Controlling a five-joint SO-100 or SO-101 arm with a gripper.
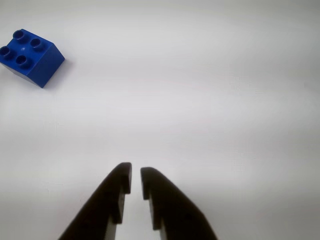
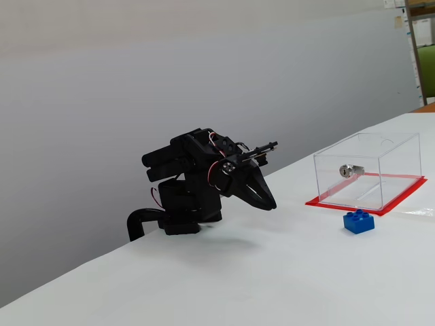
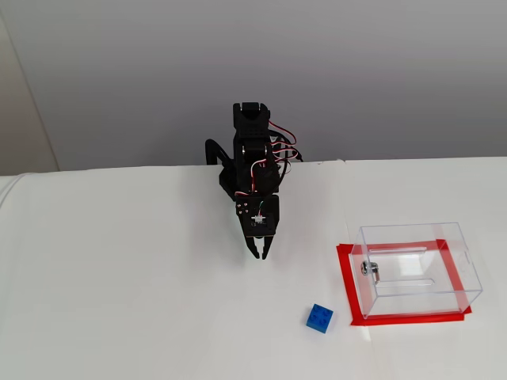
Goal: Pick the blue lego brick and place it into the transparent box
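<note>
- Blue brick (image 3: pixel 320 318) lies studs-up on the white worktop (image 3: pixel 119 301), just beside the box's red edge, outside it.
- Clear box (image 3: pixel 416 269) holds nothing but its lock (image 3: pixel 370 270).
- Black fingers (image 1: pixel 152 192) hover nearly clenched, empty, well apart from the brick.

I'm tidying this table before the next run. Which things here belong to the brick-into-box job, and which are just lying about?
Belongs to the job:
- blue lego brick, on the table beside the box
- transparent box, with its silver lock
- claw, nearly closed, holding nothing

Just lying about:
- nothing loose on the white table; only shelving in the far background of a fixed view
</note>
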